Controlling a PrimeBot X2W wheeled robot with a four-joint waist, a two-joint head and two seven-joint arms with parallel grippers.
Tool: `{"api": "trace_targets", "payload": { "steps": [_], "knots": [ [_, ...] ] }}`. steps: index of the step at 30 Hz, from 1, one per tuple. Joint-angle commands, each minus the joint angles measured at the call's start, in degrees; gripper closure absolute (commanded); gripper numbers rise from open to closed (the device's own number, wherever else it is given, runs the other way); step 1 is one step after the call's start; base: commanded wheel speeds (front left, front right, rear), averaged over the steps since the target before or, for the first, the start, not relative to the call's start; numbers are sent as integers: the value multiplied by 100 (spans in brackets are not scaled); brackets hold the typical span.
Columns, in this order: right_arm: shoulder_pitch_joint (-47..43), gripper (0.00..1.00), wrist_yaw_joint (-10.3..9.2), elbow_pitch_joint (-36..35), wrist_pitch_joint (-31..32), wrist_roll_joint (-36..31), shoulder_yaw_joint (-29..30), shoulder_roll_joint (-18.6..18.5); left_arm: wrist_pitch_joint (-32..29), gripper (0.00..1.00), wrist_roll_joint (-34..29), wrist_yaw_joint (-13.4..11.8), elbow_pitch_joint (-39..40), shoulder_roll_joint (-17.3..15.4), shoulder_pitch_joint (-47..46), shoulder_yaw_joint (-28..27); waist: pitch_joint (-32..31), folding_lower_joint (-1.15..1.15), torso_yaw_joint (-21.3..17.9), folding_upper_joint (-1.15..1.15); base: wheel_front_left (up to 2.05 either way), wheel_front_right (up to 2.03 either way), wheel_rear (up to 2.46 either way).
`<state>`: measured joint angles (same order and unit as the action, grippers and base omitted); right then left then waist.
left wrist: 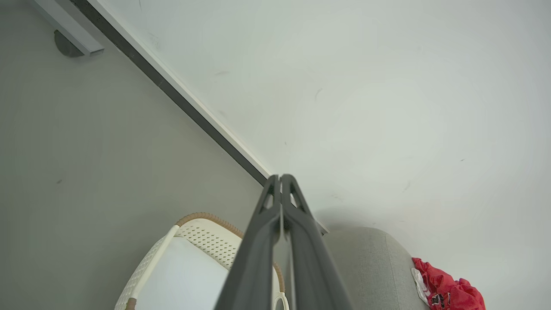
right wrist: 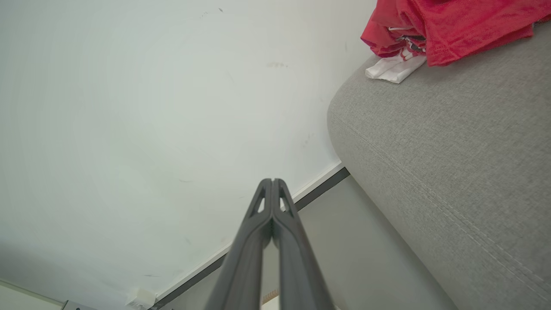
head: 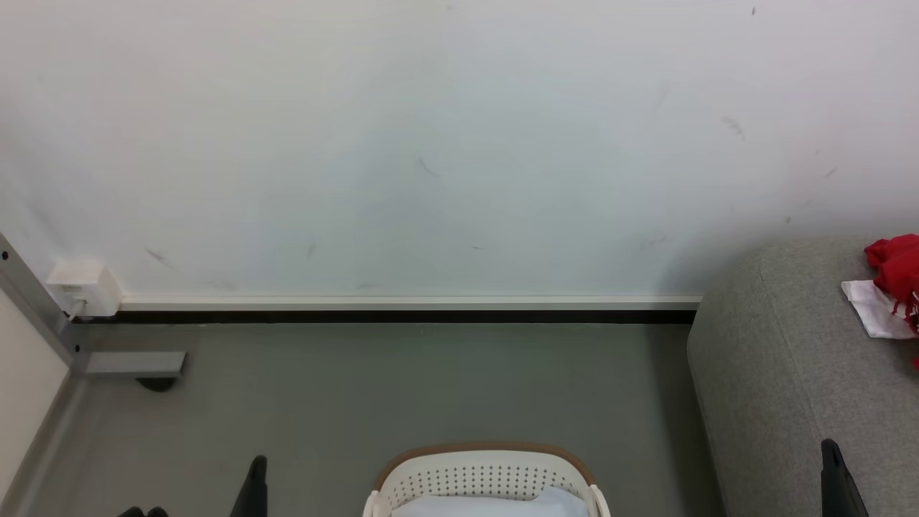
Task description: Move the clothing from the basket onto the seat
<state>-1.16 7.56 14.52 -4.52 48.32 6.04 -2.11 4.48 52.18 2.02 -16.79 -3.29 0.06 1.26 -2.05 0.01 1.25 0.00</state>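
**A:** Where's the clothing?

**B:** It's on the seat [head: 775, 373], at 3 o'clock in the head view. The clothing [head: 897, 269] is a red heap cut by the frame's edge. A white part [head: 872, 309] lies flat at its 8 o'clock, touching the red.

**A:** And the basket?

**B:** The basket [head: 488, 467] is at 6 o'clock on the floor [head: 431, 388], cut by the bottom edge. Something pale [head: 495, 506] lies inside it; I cannot tell what.

**A:** What's around it?

**B:** A scuffed wall [head: 431, 143] stands behind, with white skirting [head: 402, 303] over a dark strip. At 9 o'clock a white socket box [head: 82, 287] sits at the skirting's end. At 8 o'clock there is a grey metal foot [head: 133, 364] with a dark caster [head: 156, 384] under it. Grey floor lies between the basket and the seat's rounded corner at 4 o'clock; the two are near each other but apart.

**A:** And the grippers?

**B:** The left gripper [left wrist: 280, 177] has its fingers pressed tip to tip, with nothing between them. In its wrist view the basket is at 7 o'clock and the seat at 5. The right gripper [right wrist: 272, 181] is closed the same way and holds nothing. In its wrist view the seat runs from 2 to 4 o'clock and shows a stitched seam [right wrist: 430, 196]. The clothing there is at 1 o'clock.

**A:** Any writing?

**B:** There is a black-and-white print [left wrist: 439, 300] on the red cloth, at 5 o'clock in the left wrist view. It is too small to read.
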Motion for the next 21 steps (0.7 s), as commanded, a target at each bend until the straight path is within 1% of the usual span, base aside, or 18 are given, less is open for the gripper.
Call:
{"api": "trace_targets", "payload": {
  "steps": [1,21],
  "knots": [
    [135,100,-5,-86,39,159,19,-64,-40,100,169,39,82,-17,-128,-49,2,0,-1,0,0,0,0],
    [342,100,-7,-83,385,1523,33,-78,-385,100,1393,209,150,-1,-301,-290,57,-1,-32,0,0,0,0]
  ]
}}
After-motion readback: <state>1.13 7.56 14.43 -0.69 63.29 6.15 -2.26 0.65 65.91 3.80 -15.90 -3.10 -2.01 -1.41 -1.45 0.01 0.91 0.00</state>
